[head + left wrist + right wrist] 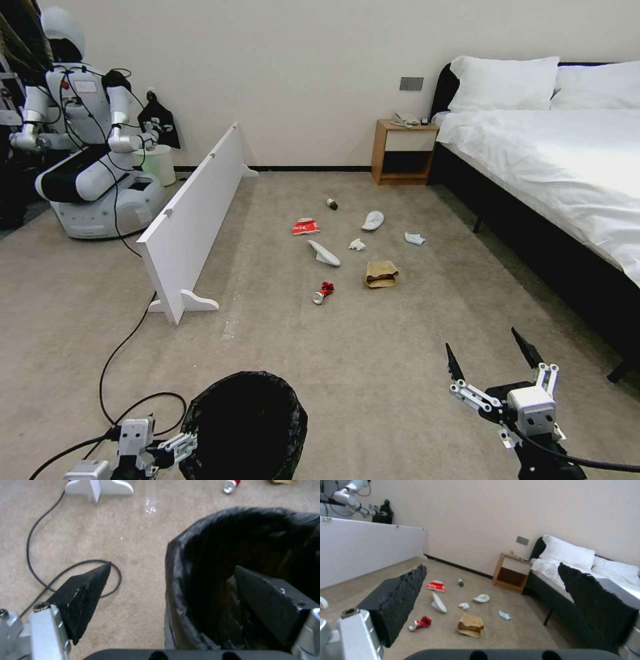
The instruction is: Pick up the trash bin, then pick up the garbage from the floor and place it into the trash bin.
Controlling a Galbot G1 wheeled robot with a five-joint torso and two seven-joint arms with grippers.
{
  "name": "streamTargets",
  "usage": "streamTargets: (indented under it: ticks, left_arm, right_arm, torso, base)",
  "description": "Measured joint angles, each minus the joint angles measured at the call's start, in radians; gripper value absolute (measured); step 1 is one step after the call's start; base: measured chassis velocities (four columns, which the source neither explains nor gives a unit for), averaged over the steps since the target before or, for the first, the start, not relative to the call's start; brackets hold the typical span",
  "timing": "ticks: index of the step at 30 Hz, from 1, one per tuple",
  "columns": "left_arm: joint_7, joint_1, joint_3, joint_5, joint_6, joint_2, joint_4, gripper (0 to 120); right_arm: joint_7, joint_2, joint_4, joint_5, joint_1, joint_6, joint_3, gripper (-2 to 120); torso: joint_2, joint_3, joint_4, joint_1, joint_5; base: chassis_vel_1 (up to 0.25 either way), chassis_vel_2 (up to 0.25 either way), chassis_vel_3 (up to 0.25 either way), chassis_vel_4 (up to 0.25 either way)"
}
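Head view, looking down over beige carpet: black-lined bin (245, 427) low and left of centre, left pincer (187, 443) at its rim. Left wrist view: left pincer spread around the rim, one finger (83, 597) outside over carpet, the other inside the bag, not yet clamped. Right pincer (493, 363) low on the right, spread wide and holding nothing, well apart from the litter. Litter scattered mid-floor, well beyond the bin: brown paper bag (381, 273), crushed red can (323, 292), two white slippers (324, 254) and (373, 220), red-white packet (306, 227), tissue wads (357, 245) and (414, 238), small green-capped bottle (331, 203). White board (193, 220) standing on the left, bed (553, 160) along the right, nightstand (403, 152) by the wall.
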Motion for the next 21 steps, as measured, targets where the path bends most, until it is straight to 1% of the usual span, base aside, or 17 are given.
streamTargets:
  ticks: [5, 10, 14, 17, 21]
  left_arm:
    - [-0.007, -0.005, 0.003, -0.008, 0.013, 0.003, 0.024, 97]
    - [-0.011, -0.013, -0.001, -0.035, 0.032, 0.006, 0.044, 96]
    - [-0.014, -0.020, -0.004, -0.059, 0.056, 0.016, 0.044, 96]
    - [-0.018, -0.022, -0.008, -0.068, 0.065, 0.016, 0.044, 96]
    - [-0.034, -0.031, -0.009, -0.089, 0.092, 0.016, 0.049, 96]
  right_arm:
    - [-0.002, 0.004, 0.003, -0.005, -0.007, 0.003, -0.002, 100]
    - [-0.003, 0.005, 0.005, -0.007, -0.010, 0.003, -0.006, 100]
    - [-0.004, 0.002, 0.006, -0.007, -0.010, 0.003, -0.011, 100]
    - [-0.004, -0.004, 0.006, -0.005, -0.008, 0.003, -0.014, 100]
    - [-0.004, -0.012, 0.005, -0.002, -0.011, 0.003, -0.016, 100]
  torso:
    - [0.000, 0.000, 0.0000, 0.000, 0.0000]
    - [0.000, 0.000, 0.0001, 0.000, 0.0000]
    - [0.000, 0.000, 0.0000, 0.000, 0.0000]
    - [0.000, 0.000, 0.0000, 0.000, 0.0000]
    - [0.000, 0.000, 0.0001, 0.000, 0.0000]
  base:
    - [0.000, 0.000, 0.000, 0.000]
    - [0.000, 0.000, 0.000, 0.000]
    - [0.000, 0.000, 0.000, 0.000]
    - [0.000, 0.000, 0.000, 0.000]
    - [0.000, 0.000, 0.000, 0.000]
